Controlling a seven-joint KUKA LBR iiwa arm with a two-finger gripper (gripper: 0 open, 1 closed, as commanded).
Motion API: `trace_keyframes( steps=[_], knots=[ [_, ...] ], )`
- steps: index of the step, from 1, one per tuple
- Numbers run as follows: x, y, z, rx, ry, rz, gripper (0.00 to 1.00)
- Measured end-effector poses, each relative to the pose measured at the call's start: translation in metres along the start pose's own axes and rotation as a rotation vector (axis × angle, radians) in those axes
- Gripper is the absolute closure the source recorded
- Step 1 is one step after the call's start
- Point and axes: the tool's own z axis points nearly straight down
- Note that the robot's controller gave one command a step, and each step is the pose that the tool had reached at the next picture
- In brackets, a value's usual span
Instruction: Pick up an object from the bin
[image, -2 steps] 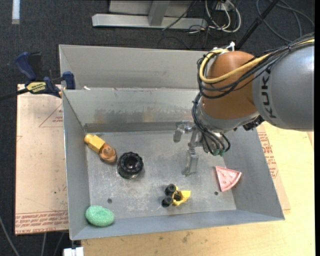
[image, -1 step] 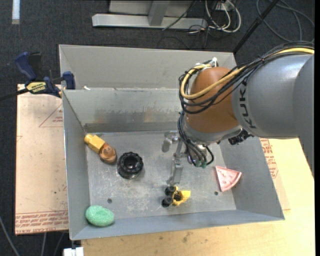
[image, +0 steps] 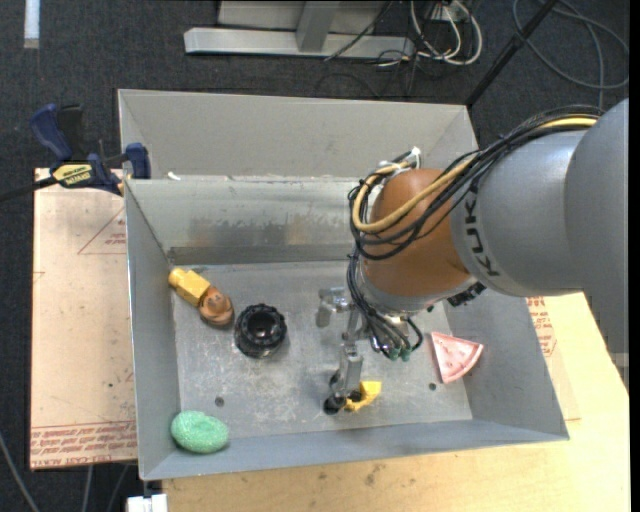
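Observation:
My gripper (image: 345, 392) hangs low over the bin floor near the front, right of the middle, its thin fingers pointing down. A small yellow and black thing (image: 360, 396) lies right at the fingertips, touching or just beside them; I cannot tell whether it is between them. A pink wedge-shaped piece (image: 455, 358) lies to the right of the gripper. A black round ring-like thing (image: 260, 329) sits to the left.
A yellow and brown wooden piece (image: 201, 296) lies at the back left of the floor. A green lump (image: 200, 432) rests in the front left corner. The arm with its orange cover and cables reaches in from the right, above the bin's middle.

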Motion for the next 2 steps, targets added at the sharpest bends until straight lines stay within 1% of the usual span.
trace_keyframes(
  steps=[1, 2],
  knots=[
    [0.011, 0.003, 0.024, -0.001, -0.001, -0.359, 0.00],
    [0.029, -0.023, 0.041, -0.007, 0.003, -0.158, 1.00]
  ],
)
